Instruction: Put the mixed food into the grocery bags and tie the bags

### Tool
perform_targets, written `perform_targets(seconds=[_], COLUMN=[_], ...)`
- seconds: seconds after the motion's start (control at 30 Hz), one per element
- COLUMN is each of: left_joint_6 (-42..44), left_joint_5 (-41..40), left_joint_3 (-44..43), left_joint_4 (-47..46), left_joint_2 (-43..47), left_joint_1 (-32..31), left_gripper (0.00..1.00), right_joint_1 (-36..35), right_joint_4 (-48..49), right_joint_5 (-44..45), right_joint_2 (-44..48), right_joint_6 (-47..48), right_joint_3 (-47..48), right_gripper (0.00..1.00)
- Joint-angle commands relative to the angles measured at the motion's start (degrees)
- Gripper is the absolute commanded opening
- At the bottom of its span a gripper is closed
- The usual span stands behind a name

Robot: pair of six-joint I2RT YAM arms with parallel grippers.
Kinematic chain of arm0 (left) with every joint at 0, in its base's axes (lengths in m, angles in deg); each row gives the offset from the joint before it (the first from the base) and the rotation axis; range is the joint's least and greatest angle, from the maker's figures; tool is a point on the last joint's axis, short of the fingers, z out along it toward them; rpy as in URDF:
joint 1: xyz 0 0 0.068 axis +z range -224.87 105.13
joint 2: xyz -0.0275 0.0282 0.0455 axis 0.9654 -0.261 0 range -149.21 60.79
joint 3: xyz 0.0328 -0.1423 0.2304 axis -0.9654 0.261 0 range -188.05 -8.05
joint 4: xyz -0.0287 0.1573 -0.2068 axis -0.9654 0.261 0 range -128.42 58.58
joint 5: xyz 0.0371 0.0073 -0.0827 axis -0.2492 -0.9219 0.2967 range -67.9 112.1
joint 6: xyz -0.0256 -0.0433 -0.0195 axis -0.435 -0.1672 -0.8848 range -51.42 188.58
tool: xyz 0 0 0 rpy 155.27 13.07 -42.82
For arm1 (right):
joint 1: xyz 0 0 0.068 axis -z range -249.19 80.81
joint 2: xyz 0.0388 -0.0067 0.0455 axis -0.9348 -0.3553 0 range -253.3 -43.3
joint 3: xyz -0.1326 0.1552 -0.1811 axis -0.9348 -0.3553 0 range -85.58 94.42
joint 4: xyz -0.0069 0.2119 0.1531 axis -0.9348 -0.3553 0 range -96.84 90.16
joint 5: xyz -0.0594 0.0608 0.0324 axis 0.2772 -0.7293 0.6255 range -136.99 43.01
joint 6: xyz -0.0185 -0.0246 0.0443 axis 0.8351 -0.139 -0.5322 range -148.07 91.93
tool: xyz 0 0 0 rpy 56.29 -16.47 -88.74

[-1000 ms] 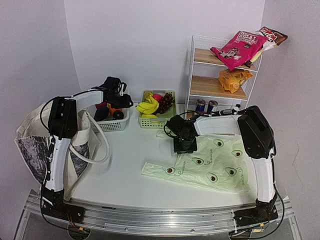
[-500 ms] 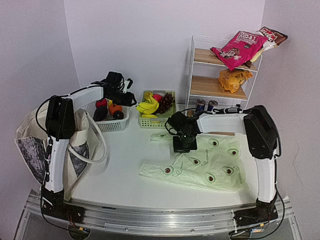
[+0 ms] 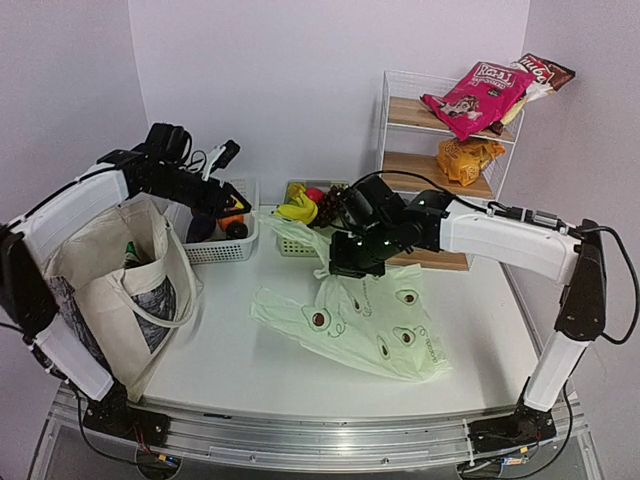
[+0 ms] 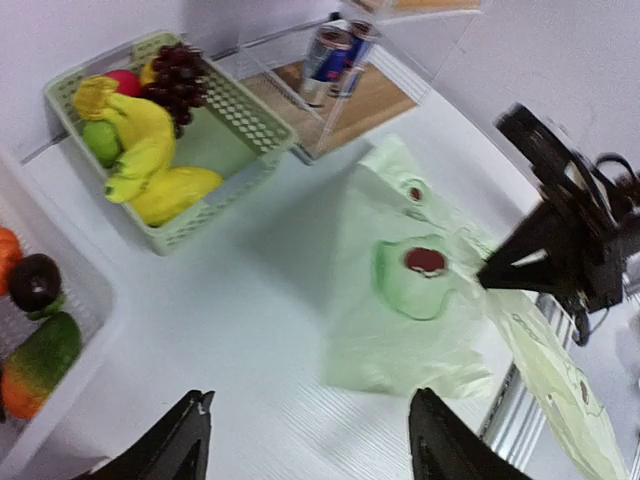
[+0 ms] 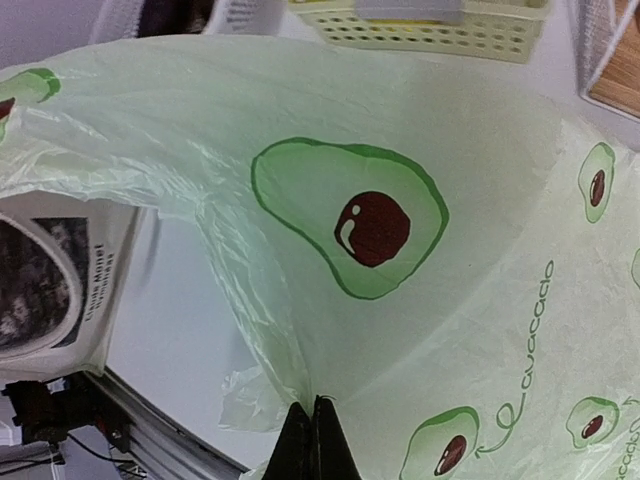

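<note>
My right gripper (image 3: 350, 262) is shut on a pinch of the pale-green avocado-print plastic bag (image 3: 360, 320) and holds that edge up off the table; its fingertips (image 5: 312, 420) are pressed together on the film. My left gripper (image 4: 320, 450) hangs open and empty, high above the table near the white basket (image 3: 222, 245). The cream canvas tote (image 3: 110, 270) stands open at the left. Bananas (image 3: 296, 212) and grapes (image 3: 332, 203) lie in the green basket (image 4: 240, 135). Two drink cans (image 4: 335, 55) stand on the rack's lowest shelf.
A white wire rack (image 3: 385, 130) at the back right carries a pink snack packet (image 3: 475, 95) and an orange one (image 3: 468, 158). The white basket holds orange and dark produce. The left arm arches over the tote. The table's front rail (image 3: 320, 440) runs along the near edge.
The right gripper has shut on the plastic bag, lifted it, and dragged it left and back. The left arm has risen out of the white basket, and its jaws have widened.
</note>
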Motion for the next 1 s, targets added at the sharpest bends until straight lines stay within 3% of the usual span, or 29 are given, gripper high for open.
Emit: perform_targets(seconds=[0.0, 0.1, 0.3, 0.5, 0.6, 0.7, 0.8, 0.97], left_joint_6=[3.55, -2.37, -12.27, -16.55, -17.5, -17.28, -16.03, -14.48], left_joint_5=[7.15, 7.09, 2.69, 5.15, 7.51, 10.4, 12.48, 13.16], left_joint_3=[10.48, 14.2, 17.26, 18.89, 20.49, 21.69, 21.73, 20.44], left_joint_4=[-0.59, -4.96, -6.77, -14.47, -14.92, -15.25, -14.61, -12.42], left_joint_2=[10.74, 13.16, 8.58, 6.24, 5.78, 6.53, 6.87, 6.47], left_joint_1=[-8.49, -10.86, -11.0, -11.1, -11.41, -11.96, -12.02, -11.99], left_gripper=[0.76, 0.85, 0.83, 0.88, 0.84, 0.75, 0.57, 0.1], right_joint_1=[-4.04, -5.52, -6.59, -7.58, -7.63, -7.68, -7.64, -7.57], right_joint_4=[5.48, 9.69, 16.61, 19.28, 23.37, 25.3, 25.79, 26.23], right_joint_5=[3.04, 3.77, 3.44, 0.44, -0.65, 0.39, 0.7, 0.67], right_joint_2=[-0.96, -2.32, -3.62, -4.52, -3.63, -2.87, -2.81, -3.02], right_joint_6=[-1.4, -0.89, -1.66, -1.59, -2.32, -2.22, -1.57, -0.74], right_joint_3=[5.17, 6.39, 6.58, 6.86, 4.89, 3.53, 3.2, 3.2], right_gripper=[0.0, 0.0, 0.0, 0.0, 0.0, 0.0, 0.0, 0.0])
